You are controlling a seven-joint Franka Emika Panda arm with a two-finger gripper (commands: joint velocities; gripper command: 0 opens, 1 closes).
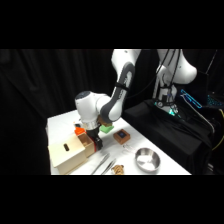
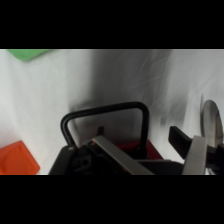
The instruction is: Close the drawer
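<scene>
Sticking out of the pale wooden box (image 1: 67,154) toward the middle of the bench (image 1: 60,122), the drawer (image 1: 88,143) was a light tan wooden tray, and the tool (image 1: 96,142) stood right at its outer end, low over the bench. The tool was wide open and not holding anything, as the wrist view showed. In the wrist view a dark loop (image 2: 106,122) arched just ahead of the linkage with something red (image 2: 134,146) beneath it, possibly the drawer's handle, though that was unclear. As a judgement, the drawer looked stiff and light, likely to slide along its rails under a flat push on its front face, with no grip on the small handle needed; a push off-centre could skew it or shove the whole box across the bench. Beyond it, an orange block (image 1: 80,131) sat by the box's far side, a green piece (image 1: 105,128) behind the arm, a brown-and-black block (image 1: 121,135) to the right, a metal bowl (image 1: 147,160) nearer the camera, and metal tongs (image 1: 102,164) at the front edge.
</scene>
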